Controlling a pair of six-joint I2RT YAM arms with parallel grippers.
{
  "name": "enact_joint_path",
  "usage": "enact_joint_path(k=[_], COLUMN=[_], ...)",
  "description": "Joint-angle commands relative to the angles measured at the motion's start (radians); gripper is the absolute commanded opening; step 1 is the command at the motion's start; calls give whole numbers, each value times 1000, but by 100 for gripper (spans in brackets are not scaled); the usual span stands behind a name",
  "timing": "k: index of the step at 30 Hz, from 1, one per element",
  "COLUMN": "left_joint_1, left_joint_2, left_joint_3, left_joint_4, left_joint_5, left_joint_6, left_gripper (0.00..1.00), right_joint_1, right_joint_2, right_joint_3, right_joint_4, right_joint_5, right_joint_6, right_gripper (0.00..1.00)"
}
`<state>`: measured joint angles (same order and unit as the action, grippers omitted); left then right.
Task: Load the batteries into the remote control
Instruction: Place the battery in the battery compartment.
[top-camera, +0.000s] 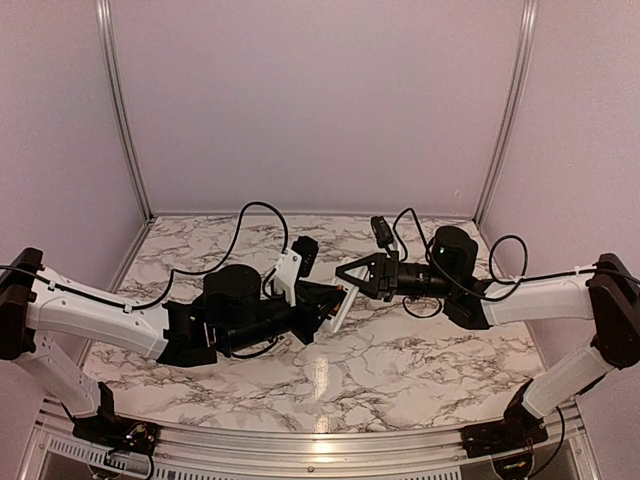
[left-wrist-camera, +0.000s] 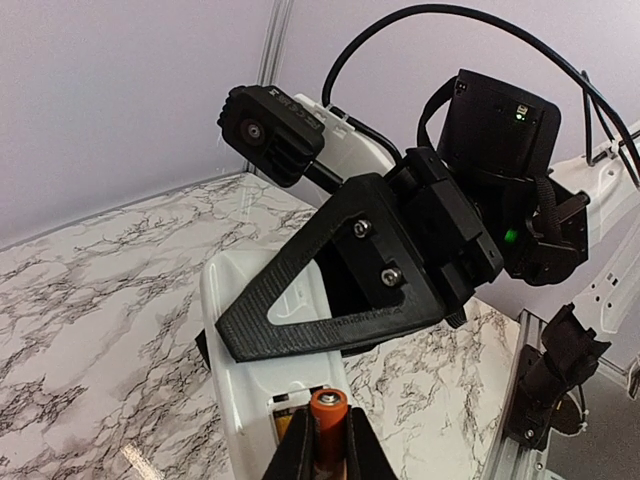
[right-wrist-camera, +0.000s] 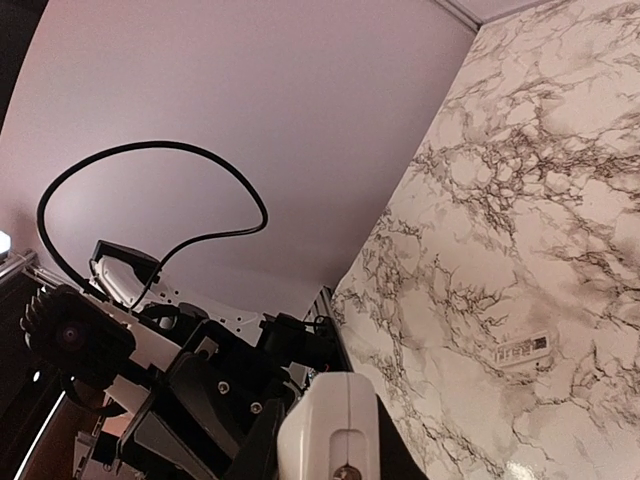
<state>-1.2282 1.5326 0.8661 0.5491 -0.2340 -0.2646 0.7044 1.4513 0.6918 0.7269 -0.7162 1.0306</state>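
1. Left end effector (left-wrist-camera: 322, 445): closed on an orange battery (left-wrist-camera: 328, 410), which sits at the open bay of the remote (left-wrist-camera: 245, 300) (cannot tell whether they touch).
2. Right end effector (right-wrist-camera: 330, 445): clamped on the remote, bay side facing the left wrist camera.
3. Remote is in the air above the desk (right-wrist-camera: 520, 180), between the two arms.
4. Small white cover (right-wrist-camera: 521, 350) lies flat on the desk, well apart from the remote.
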Motion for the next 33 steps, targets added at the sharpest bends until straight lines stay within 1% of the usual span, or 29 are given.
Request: enact_joint_path(k=[1,6,14,22,28,30,33], left_joint_1=[-5,-5,-5,-5,-5,-5,-5], left_joint_2=[20,32,43,57,70,70,69], left_joint_3=[-3,-9,-25,5,22,23,24], left_joint_4=[-11,-30,-73,-129,-141,-142,-145], left_joint_5=[-21,-21,-61,-76,-75,-75,-75], left_joint_6=[10,11,4,8,11,10,10], left_gripper=[0,0,0,13,16,20,23], right_joint_1=[9,9,7,1,-1,-2,-2], right_joint_2=[3,-1,8,19,24,26,28], right_joint_3=[0,0,-9,-12,-12,-12,-14], right_joint_4=[70,87,122,108,115,112,112], right_joint_5=[-21,-23,-36,-42,-46,-45,-46], right_joint_6=[41,61,95,98,105,101,102], right_gripper=[0,0,0,0,0,0,0])
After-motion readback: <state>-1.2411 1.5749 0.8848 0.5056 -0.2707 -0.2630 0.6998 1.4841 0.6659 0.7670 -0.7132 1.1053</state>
